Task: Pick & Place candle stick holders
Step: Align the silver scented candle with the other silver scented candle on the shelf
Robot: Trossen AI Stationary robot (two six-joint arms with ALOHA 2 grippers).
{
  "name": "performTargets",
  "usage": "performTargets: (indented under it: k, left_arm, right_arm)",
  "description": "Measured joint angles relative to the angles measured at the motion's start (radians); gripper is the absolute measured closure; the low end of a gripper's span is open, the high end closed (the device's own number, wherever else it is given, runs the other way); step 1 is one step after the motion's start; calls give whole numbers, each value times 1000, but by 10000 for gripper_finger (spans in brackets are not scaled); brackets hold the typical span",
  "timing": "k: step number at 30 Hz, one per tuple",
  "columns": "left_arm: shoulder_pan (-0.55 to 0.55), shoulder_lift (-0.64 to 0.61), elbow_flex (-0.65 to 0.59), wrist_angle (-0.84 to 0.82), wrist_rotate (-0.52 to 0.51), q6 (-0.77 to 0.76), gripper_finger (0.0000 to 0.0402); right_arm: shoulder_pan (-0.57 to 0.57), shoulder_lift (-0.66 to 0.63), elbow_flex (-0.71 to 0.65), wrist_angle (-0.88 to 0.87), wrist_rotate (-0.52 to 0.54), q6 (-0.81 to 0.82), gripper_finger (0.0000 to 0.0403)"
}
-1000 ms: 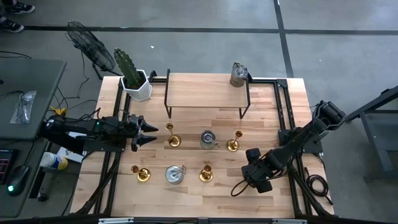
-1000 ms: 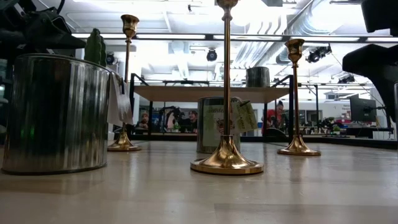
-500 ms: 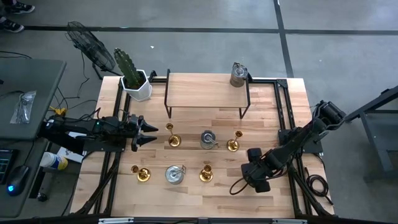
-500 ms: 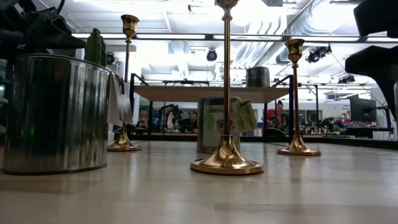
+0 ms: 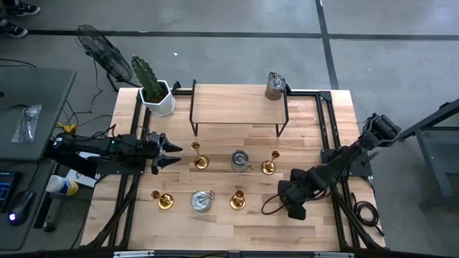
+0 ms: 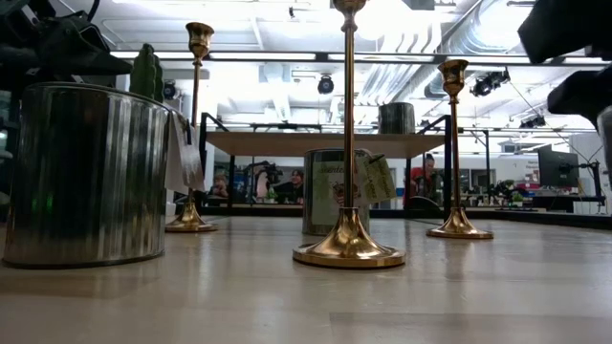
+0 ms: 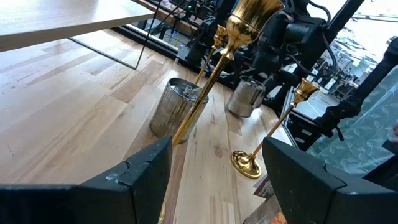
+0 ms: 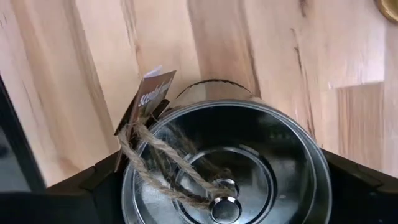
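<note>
Four gold candlesticks stand on their round bases on the table: two in the middle row [image 5: 200, 162] [image 5: 269, 165], two in the near row [image 5: 164, 200] [image 5: 237, 199]. Silver cup holders stand at the middle [image 5: 240, 160], in the near row [image 5: 201, 201], and on the rack's top [image 5: 275, 86]. My right gripper [image 5: 291, 203] is shut on a fourth silver holder [image 8: 224, 162], which has a twine-tied tag and is hidden under the gripper in the high view. My left gripper [image 5: 173, 153] is open and empty, left of the middle-row candlestick [image 7: 211, 81]. My right gripper holds the silver holder by its round wall just below the rim [image 8: 127, 180], pinched between the two fingers [image 8: 81, 193], one on each outer side. The fingers come from above, pointing down. The holder stays upright, mouth up; I cannot tell whether its bottom is clear of the table.
A black metal rack with a wooden top [image 5: 238, 107] stands at the table's far middle. A white pot with a green cactus [image 5: 159, 99] sits at the far left corner. Bare wood lies along the near edge [image 5: 237, 233].
My right gripper has shifted a little toward the table's left edge and turned slightly, and has closed on the silver holder. In the low view it has risen a little.
</note>
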Motion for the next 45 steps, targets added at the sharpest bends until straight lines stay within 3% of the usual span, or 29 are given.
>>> performTargets:
  k: [10,18,29,37,45]
  left_arm:
    - [0,0,0,0,0,0,156]
    - [0,0,0,0,0,0,156]
    - [0,0,0,0,0,0,156]
    - [0,0,0,0,0,0,156]
    - [0,0,0,0,0,0,156]
  right_arm:
    - [-60,-72,0,-89,-93,281,54]
    - [-116,-173,0,-202,-111,379,54]
    - [-242,-415,0,-350,-59,342,54]
    - [-388,-569,1,-399,-21,221,54]
    - [-561,-598,124,-409,51,49,54]
